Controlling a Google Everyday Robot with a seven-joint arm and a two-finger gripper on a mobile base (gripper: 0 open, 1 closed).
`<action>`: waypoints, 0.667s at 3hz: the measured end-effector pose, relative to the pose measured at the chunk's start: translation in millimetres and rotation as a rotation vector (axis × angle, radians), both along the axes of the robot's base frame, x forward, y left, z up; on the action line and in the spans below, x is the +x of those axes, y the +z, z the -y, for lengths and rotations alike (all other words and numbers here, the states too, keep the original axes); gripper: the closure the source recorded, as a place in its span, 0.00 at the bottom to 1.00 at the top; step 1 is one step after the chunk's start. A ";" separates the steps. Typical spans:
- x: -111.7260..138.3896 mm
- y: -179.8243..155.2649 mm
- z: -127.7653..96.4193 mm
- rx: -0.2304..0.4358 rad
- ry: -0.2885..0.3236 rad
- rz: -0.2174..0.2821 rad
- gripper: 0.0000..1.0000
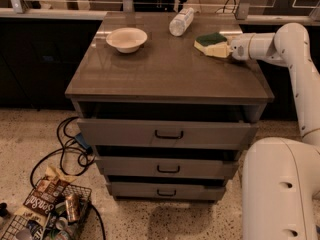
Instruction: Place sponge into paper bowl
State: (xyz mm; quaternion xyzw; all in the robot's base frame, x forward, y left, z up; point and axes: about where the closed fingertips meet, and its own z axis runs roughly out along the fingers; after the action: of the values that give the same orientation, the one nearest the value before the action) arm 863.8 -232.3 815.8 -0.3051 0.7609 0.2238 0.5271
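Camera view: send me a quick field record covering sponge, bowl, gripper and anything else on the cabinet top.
sponge: right rear of the cabinet top, green side up
paper bowl: left rear, upright, nothing inside
gripper: at the sponge's right end, arm reaching in from the right
bottle: lying on its side at the back, between bowl and sponge
task state: sponge not yet in bowl; the two are well apart

A clear bottle [181, 21] lies on the drawer cabinet [165, 69] (cables [64, 149], a wire basket [82, 190] below).
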 end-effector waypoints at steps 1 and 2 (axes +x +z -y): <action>0.0 0.0 -0.3 0.000 0.000 0.000 1.00; 0.0 0.0 -0.3 0.000 0.000 0.000 1.00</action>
State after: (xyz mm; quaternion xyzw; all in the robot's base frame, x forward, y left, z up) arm 863.9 -232.1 815.8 -0.3052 0.7609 0.2239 0.5270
